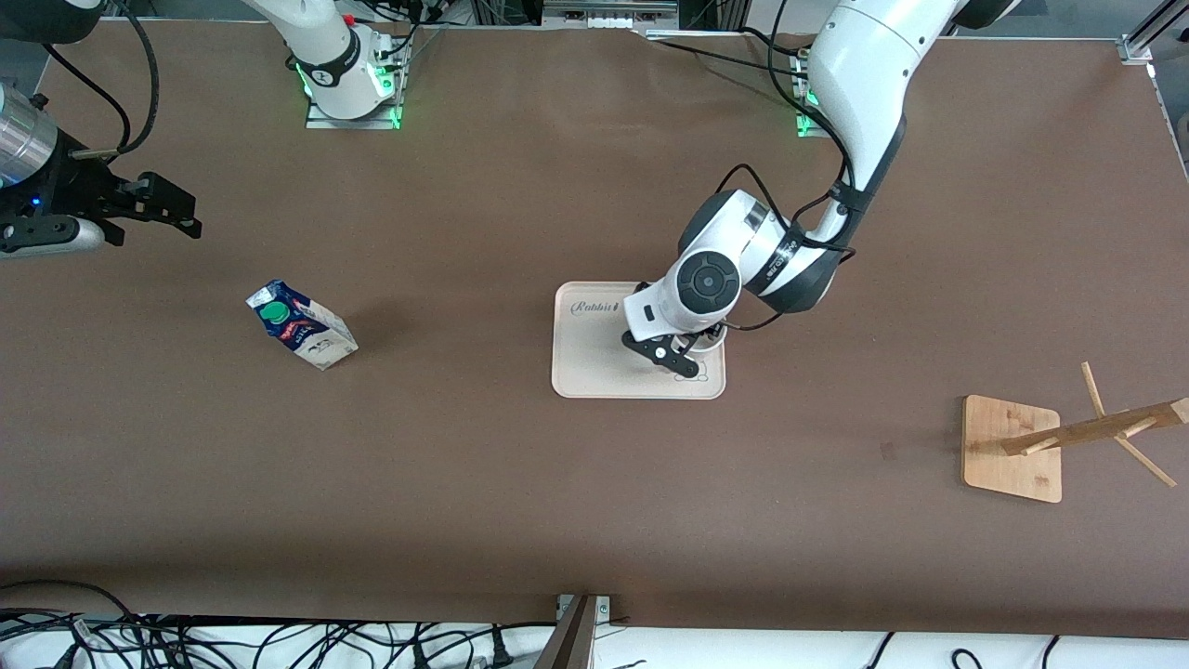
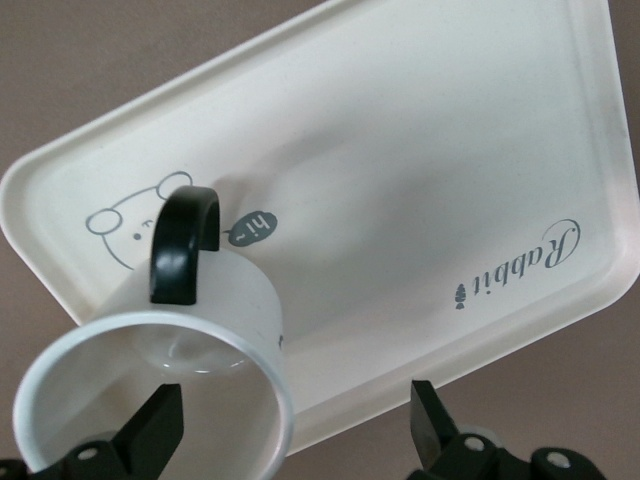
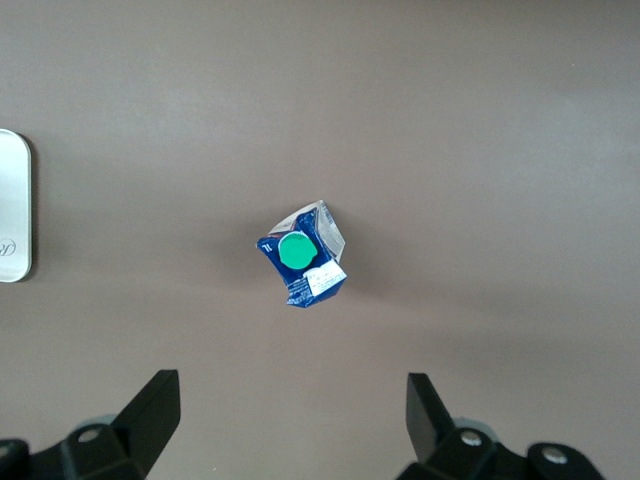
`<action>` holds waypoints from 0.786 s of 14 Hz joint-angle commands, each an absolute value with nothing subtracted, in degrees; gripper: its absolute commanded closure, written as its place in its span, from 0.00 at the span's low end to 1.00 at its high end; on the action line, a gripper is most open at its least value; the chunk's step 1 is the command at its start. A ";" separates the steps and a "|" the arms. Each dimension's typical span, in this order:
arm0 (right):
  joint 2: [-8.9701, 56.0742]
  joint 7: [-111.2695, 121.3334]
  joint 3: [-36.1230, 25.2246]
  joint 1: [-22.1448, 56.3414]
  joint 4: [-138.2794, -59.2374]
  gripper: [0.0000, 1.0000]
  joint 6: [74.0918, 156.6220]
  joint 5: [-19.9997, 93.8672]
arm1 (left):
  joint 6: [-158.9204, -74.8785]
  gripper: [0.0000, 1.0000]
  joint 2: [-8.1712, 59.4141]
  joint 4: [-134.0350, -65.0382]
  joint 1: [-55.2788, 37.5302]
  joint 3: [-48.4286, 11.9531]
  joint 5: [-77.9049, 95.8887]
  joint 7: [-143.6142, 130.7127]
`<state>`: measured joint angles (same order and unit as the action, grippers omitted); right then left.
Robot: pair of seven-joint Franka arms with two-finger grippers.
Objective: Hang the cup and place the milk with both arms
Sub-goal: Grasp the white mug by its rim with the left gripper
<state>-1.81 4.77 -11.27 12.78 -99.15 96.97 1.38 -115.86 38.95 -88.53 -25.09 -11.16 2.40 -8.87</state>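
The left gripper (image 1: 671, 356) sits low over the tray (image 1: 594, 372) at the centre of the front view, and there we can make out its fingers. We count two arms, one cream tray, one milk (image 1: 302, 325) carton at centre-left on the brown worktop (image 1: 520, 502), and one wooden rack (image 1: 1068, 437) at lower right. The right gripper (image 1: 153, 206) hangs at the upper left edge of the frame, over bare worktop.

In the left wrist view we see one cup (image 2: 165, 385), white with a black loop handle, at lower left on the tray (image 2: 420, 170). The left gripper (image 2: 295, 440) is spread wide, one finger inside the cup's mouth.

In the right wrist view we see one milk (image 3: 303, 256) carton at the centre, blue and white with a green cap, upright. The right gripper (image 3: 290, 425) is spread wide, holding nothing.
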 commanded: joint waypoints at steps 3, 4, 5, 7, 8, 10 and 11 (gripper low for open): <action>-0.97 4.75 -9.67 11.51 -97.12 0.00 97.64 0.53 | -115.58 0.00 39.02 -89.30 -25.75 -11.34 1.32 -12.39; -0.79 5.36 -9.67 11.43 -95.47 0.00 96.95 0.35 | -115.75 0.00 39.28 -89.30 -25.84 -11.34 1.32 -12.31; -0.44 5.45 -9.67 11.51 -95.28 0.00 96.86 0.35 | -116.54 0.00 39.64 -89.38 -25.84 -11.34 1.32 -12.39; -0.26 5.45 -9.67 11.51 -94.75 0.00 96.85 0.26 | -116.89 0.06 39.90 -89.38 -26.10 -11.34 1.32 -12.39; -0.18 5.36 -9.67 11.51 -94.40 0.00 96.77 0.26 | -116.81 0.54 39.82 -89.38 -26.19 -11.34 1.32 -12.83; -0.09 4.75 -9.67 11.43 -94.31 0.00 96.86 0.44 | -116.72 0.92 40.08 -89.38 -26.80 -11.34 1.32 -17.99; 0.35 4.57 -9.75 11.34 -94.22 0.00 96.86 0.53 | -116.37 1.00 40.08 -89.38 -26.81 -11.34 1.32 -19.93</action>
<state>-0.89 4.75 -10.76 12.73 -95.92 97.70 0.98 -116.24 40.31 -89.09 -26.24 -11.35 2.40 -15.85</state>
